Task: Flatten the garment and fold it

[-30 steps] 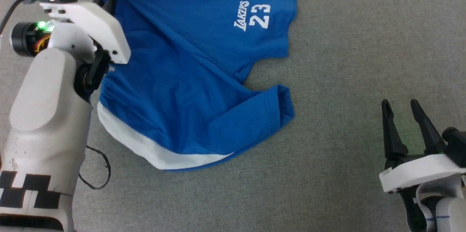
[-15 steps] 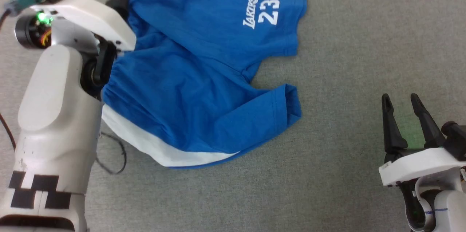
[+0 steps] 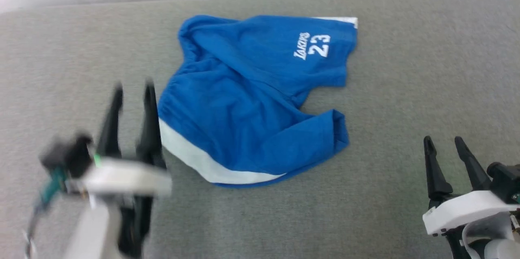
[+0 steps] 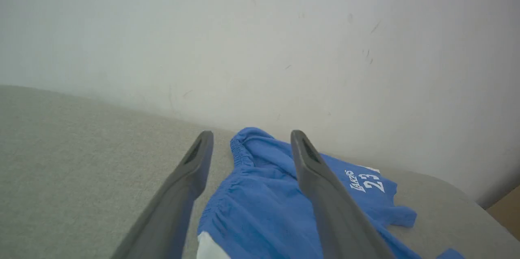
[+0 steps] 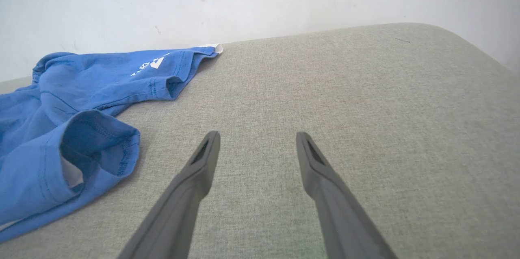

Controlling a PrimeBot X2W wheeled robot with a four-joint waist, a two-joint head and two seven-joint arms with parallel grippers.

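And here's the picture: the garment (image 3: 252, 100) lies loose on the grey surface (image 3: 406, 80), toward the far middle and close to the pale wall (image 4: 260, 27), and nobody has hold of it. The left gripper (image 3: 133, 86), blurred in the head view, sits just beside the gathered waistband (image 3: 174, 84) with its two dark fingers spread wide and nothing between them; from its wrist you look straight along those fingers at the waistband end of the shorts. The right gripper (image 3: 443, 141) waits well apart on the other side, jaws just as wide, empty, over bare cloth. So where does that leave the job? Flattening looks partly there, I'd say. The far leg (image 3: 325, 68) with the "23" print (image 3: 315, 45) lies fairly smooth, and the white stripe (image 3: 195, 157) runs cleanly along the near edge. But the near leg (image 3: 321, 137) is curled over at its hem, its opening gaping and bunched, the waistband's far corner is humped up, and creases run across the middle. No fold has been made yet. By my reading the near leg needs pulling out straight and the body smoothing before any folding can start: early-to-middle going, most of it ahead.
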